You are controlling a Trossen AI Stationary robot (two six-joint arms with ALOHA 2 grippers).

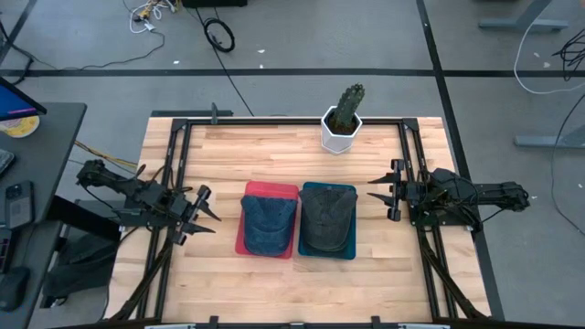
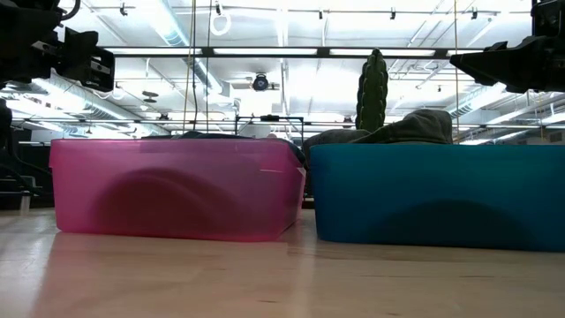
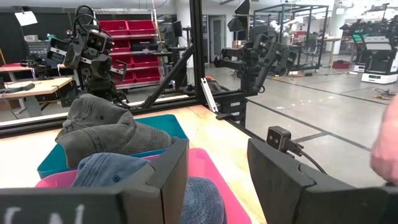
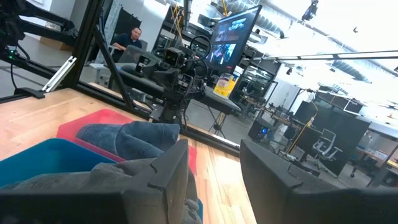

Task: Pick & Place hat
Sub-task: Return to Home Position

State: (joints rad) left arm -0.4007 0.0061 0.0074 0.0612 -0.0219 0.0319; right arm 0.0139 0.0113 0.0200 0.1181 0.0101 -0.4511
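Blue cap point(image 1: 269, 227) inside, pink bin point(image 1: 271, 188) mostly covered

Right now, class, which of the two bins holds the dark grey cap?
The blue bin, nearer the right arm; the pink bin holds a blue denim cap.

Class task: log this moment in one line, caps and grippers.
blue cap in pink bin; dark cap in blue bin; left gripper open, empty, left of bins; right gripper open, empty, right of bins
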